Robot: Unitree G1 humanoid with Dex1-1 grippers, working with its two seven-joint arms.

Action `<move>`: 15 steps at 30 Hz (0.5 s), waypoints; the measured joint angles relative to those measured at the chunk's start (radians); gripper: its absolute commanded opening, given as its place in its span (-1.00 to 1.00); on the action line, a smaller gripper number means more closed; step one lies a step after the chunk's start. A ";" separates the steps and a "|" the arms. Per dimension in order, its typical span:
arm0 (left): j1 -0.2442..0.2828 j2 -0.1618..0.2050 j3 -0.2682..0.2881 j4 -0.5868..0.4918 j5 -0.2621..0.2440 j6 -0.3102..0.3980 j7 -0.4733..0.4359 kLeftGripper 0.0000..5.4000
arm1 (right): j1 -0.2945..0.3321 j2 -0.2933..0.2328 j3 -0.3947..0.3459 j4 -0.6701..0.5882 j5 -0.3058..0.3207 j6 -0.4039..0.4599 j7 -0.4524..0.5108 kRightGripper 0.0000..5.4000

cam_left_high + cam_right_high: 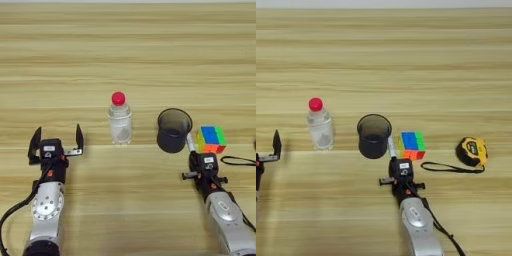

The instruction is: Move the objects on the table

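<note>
My right gripper (394, 157) sits low on the table (125, 50), just in front of the gap between a dark cup and the multicoloured puzzle cube (413, 144). It is shut on the slim white marker (390, 145), which sticks out forward between those two. The yellow-and-black tape measure (472, 151) lies to the right of the cube, its black cord trailing left towards my right arm. At the lower left my left gripper (57, 133) rests open with nothing between its fingers.
A dark translucent cup (174, 130) stands upright just left of the marker. Further left, between the two arms, is a clear plastic bottle (120, 122) with a red cap. Bare wood stretches across the far half of the table.
</note>
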 measured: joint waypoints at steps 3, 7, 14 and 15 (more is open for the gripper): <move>0.000 0.000 0.000 0.000 0.000 0.000 0.000 1.00 | 0.002 -0.006 -0.008 -0.005 -0.003 -0.011 -0.014 -0.72; 0.000 0.000 0.001 0.000 0.000 0.000 0.000 1.00 | 0.032 -0.012 -0.019 -0.048 -0.001 -0.014 -0.029 -0.73; 0.000 0.000 0.001 0.001 0.000 0.000 0.000 1.00 | 0.052 -0.011 -0.034 -0.126 0.020 -0.016 -0.021 -0.73; 0.000 0.000 0.001 0.001 0.000 0.000 0.000 1.00 | 0.052 -0.011 -0.035 -0.133 0.024 -0.016 -0.019 -0.73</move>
